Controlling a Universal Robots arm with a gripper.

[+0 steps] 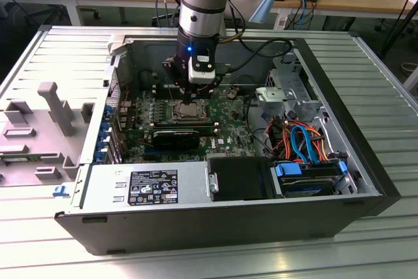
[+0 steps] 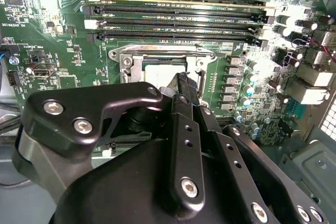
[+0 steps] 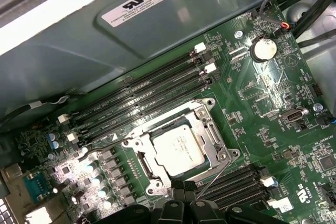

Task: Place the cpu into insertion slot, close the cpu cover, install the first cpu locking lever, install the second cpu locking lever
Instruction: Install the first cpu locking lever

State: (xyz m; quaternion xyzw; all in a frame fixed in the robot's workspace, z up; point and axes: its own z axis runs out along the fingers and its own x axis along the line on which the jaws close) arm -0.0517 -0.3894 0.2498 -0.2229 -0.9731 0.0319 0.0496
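Observation:
The cpu [image 3: 178,149], a silvery square chip, lies in the insertion slot [image 3: 143,167] on the green board. The cpu cover [image 3: 211,130], a silver frame with a window, lies flat over it. A thin wire locking lever [image 3: 215,177] runs from the slot's corner to my gripper [image 3: 188,205], whose black fingertips are together beside the slot. In the second wrist view, the gripper [image 2: 184,85] hangs over the slot's edge and hides part of the cpu [image 2: 160,69]. In the exterior view, the gripper [image 1: 189,102] points down at the slot [image 1: 185,113] inside the open computer case.
Long black memory slots [image 3: 142,103] run beside the slot. A row of capacitors [image 3: 102,182] stands close by. The power supply [image 1: 147,184], a drive bay [image 1: 307,178] and orange and blue cables [image 1: 297,138] crowd the case. The case walls [image 1: 366,115] ring the board.

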